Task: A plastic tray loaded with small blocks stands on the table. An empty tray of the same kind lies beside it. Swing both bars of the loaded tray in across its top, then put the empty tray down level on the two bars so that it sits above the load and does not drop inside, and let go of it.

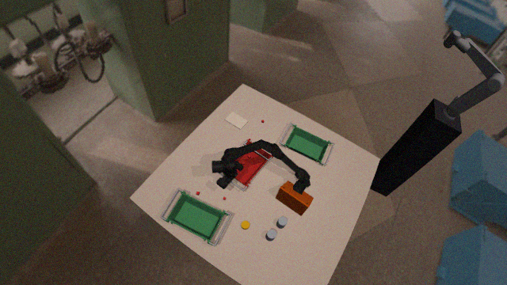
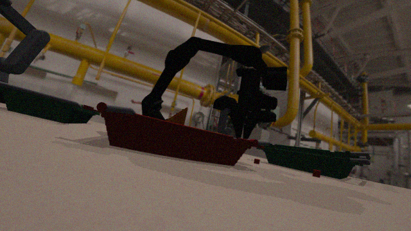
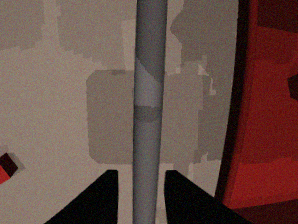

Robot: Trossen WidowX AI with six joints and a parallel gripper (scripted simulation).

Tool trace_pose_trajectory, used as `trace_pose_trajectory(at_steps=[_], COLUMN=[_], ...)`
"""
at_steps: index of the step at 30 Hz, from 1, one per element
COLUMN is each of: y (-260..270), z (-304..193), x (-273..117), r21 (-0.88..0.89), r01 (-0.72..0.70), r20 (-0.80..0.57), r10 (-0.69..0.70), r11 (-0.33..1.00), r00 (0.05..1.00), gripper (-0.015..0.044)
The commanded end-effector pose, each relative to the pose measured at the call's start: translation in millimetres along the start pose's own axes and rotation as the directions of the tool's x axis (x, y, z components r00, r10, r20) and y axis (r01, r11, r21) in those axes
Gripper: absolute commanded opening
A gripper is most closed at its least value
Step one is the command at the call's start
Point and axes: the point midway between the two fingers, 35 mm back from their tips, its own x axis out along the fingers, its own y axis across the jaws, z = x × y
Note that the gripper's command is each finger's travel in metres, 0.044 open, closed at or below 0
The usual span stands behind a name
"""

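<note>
The red tray [image 1: 255, 164] [image 2: 173, 138] [image 3: 270, 180] stands upright with small red blocks inside, partly hidden by the arm. Its upper-right bar [image 1: 261, 155] lies across the top near that end. Its other bar [image 1: 239, 187] [image 3: 146, 130] is out beyond the lower-left end. My gripper [image 2: 243, 137] [image 3: 141, 180] points down there, slightly open, its fingertips on either side of that bar with gaps showing. An empty green tray [image 1: 196, 217] [image 2: 308, 160] lies at lower left, and another [image 1: 306, 144] [image 2: 42, 109] at upper right, bars out over their ends.
Loose red blocks [image 1: 198, 193] [image 2: 316, 173] [image 3: 5, 172] lie between the red and lower-left trays. A yellow disc [image 1: 245, 225] and two grey cylinders [image 1: 282, 222] [image 1: 271, 234] stand near the orange block [image 1: 293, 199] by my arm's base. A white card [image 1: 236, 120] lies at the back.
</note>
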Motion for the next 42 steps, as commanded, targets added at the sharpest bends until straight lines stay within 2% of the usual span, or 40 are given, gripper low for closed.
trace_pose_trajectory(at_steps=[1,8,15,27,42], y=[-1.0,-1.7,-14.7,-40.4,-76.3], z=[-0.3,-1.2,-1.2,-1.1,-0.7], x=[13.7,24.8,0.1,-10.1,10.6], r21=[-0.005,-0.005,-0.005,-0.005,-0.006], r01=[0.003,0.004,0.004,0.005,0.007], r20=[0.003,0.003,0.003,0.002,0.002], r10=[-0.003,-0.004,-0.004,-0.005,-0.007], r11=[1.000,1.000,1.000,1.000,1.000], r00=[1.000,1.000,1.000,1.000,1.000], gripper=[0.0090,0.0090,0.0090,0.0090,0.0090])
